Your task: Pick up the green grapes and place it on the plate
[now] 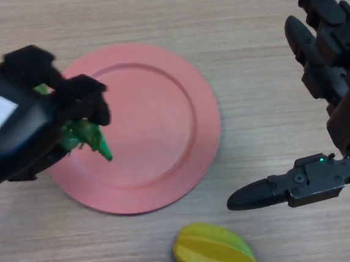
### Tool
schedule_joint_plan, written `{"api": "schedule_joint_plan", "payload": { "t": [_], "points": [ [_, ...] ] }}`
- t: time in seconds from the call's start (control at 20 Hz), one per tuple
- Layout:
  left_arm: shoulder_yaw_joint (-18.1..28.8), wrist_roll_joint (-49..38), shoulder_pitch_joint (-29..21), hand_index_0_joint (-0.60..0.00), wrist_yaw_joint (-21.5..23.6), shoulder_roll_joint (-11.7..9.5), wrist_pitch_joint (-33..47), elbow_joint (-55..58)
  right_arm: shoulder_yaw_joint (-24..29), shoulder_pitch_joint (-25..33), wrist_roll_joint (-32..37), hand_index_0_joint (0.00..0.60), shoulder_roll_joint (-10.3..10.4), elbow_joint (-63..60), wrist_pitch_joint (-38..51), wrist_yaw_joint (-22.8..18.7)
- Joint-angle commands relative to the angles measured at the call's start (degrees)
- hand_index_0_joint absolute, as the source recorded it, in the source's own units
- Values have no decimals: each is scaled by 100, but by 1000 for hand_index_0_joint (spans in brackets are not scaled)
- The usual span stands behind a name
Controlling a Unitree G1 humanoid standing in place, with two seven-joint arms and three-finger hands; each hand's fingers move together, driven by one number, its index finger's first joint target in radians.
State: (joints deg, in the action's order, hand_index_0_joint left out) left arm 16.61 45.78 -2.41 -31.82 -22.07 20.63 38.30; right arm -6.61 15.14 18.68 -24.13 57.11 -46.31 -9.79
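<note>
A round pink plate [164,118] lies on the wooden table, left of centre. My left hand [73,97] hangs over the plate's left rim, its fingers curled round a bunch of green grapes [88,139]; only the lower part of the bunch shows under the fingers. My right hand [329,52] is at the far right, above the table and apart from the plate, with its fingers straight and its thumb [261,194] pointing left, holding nothing.
A yellow starfruit [213,251] lies on the table just below the plate's lower right rim, under my right thumb. Bare wooden table [254,70] stretches between the plate and my right hand.
</note>
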Motion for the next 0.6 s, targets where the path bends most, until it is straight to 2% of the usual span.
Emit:
{"api": "schedule_joint_plan", "payload": {
  "t": [0.05, 0.1, 0.15, 0.2, 0.25, 0.45, 0.6],
  "points": [
    [413, -102, -105, -399, 526, -262, 199, 182, 331, 127, -31, 0, -164, 289, 932, -124],
    [409, -128, -148, -300, 542, -247, 154, 184, 343, 124, -36, 0, -160, 289, 930, -113],
    [358, -238, -275, -150, 662, -195, -22, 198, 372, 115, -54, 0, -155, 289, 925, -86],
    [310, -344, -418, -50, 911, -169, -177, 190, 397, 99, -85, 0, -140, 289, 920, -51],
    [280, -446, -557, 0, 1245, -210, -314, 153, 412, 96, -126, 0, -111, 289, 885, -12],
    [422, -888, -610, 0, 1546, -355, -336, 110, 338, 160, -314, 0, 3, 289, 781, 100],
    [358, -1819, -562, 0, 1525, -134, -954, 221, 282, 131, -543, 0, 162, 289, 765, 275]
  ]
}}
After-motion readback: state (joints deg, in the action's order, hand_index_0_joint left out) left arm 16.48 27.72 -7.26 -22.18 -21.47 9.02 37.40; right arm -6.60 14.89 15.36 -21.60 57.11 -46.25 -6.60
